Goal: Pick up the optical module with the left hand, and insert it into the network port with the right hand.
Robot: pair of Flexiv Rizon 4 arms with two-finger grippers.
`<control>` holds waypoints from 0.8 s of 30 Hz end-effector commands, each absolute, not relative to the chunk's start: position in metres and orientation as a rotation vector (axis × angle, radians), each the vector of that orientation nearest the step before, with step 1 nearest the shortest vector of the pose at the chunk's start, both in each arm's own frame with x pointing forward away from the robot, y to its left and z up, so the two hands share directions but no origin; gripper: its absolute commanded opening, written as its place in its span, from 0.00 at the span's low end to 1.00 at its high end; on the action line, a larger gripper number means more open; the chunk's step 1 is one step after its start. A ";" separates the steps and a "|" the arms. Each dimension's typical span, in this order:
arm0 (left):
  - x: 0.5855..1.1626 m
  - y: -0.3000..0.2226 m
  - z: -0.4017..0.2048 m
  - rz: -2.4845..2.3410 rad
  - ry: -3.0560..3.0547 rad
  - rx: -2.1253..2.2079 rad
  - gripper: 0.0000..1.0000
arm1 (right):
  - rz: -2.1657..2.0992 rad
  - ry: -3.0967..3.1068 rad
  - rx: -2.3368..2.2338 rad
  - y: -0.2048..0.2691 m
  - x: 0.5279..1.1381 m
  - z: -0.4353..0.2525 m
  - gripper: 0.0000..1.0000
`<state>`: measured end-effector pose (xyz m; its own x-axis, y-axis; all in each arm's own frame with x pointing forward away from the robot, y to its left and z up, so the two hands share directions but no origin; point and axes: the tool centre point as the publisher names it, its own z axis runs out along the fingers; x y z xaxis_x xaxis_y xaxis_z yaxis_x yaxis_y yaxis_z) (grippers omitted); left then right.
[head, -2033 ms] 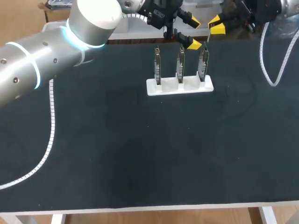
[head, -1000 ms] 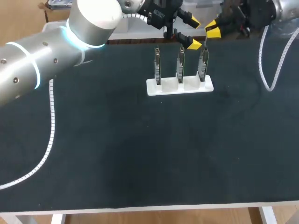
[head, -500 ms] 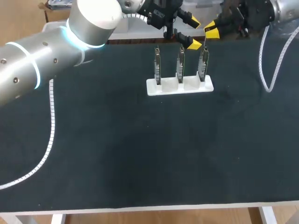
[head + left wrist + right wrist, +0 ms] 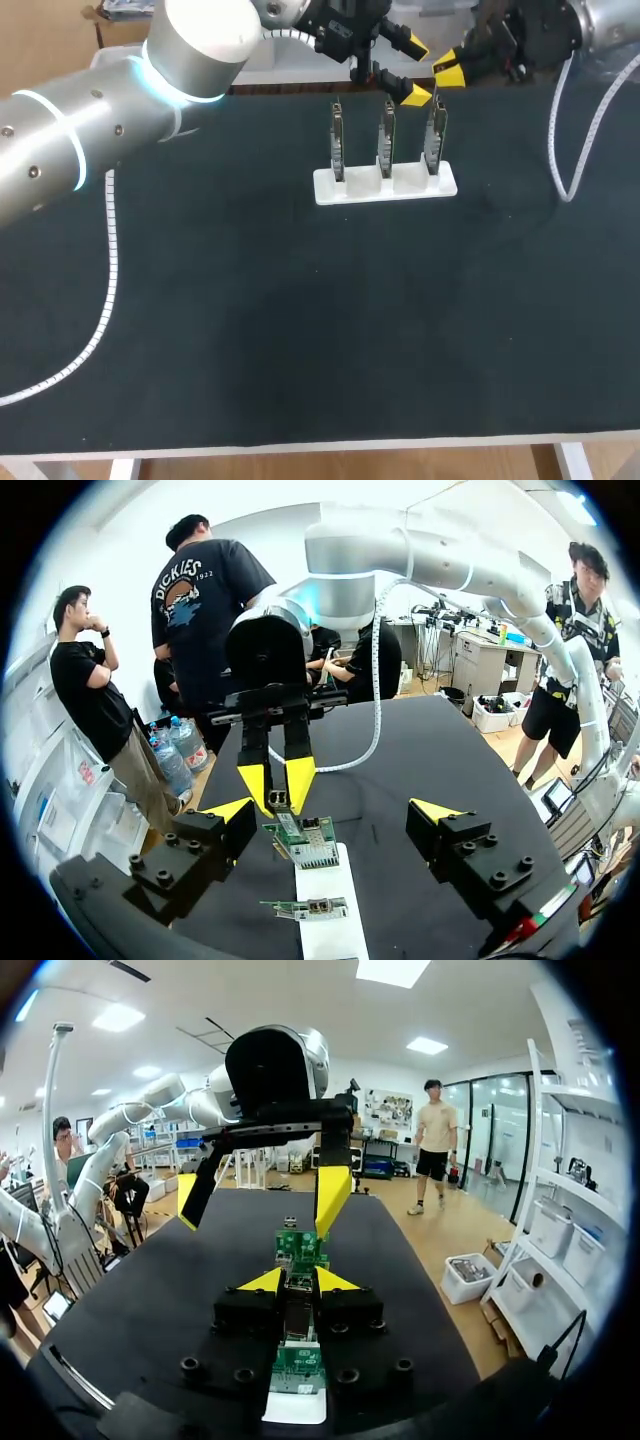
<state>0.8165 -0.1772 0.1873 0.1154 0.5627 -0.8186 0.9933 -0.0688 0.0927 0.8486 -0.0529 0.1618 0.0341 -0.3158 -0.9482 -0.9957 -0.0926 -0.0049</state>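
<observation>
Right gripper (image 4: 298,1281) is pinched narrow on the optical module (image 4: 297,1315), over the end board (image 4: 435,138) of the white holder (image 4: 385,187) at the worktop's (image 4: 300,320) far edge. Left gripper (image 4: 332,810) sits just beside it, wide and empty. Risks: a tilted module jams or bends the board, or the wrists clash; open room lies only toward the near edge.

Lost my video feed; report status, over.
Left gripper open, empty. Right gripper shut on optical module, over end board in white holder. Nothing blocking.
</observation>
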 end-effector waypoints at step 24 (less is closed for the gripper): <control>0.819 -0.178 0.188 -0.808 1.525 1.724 1.00 | 1.244 1.223 -1.670 -0.057 0.851 0.183 0.00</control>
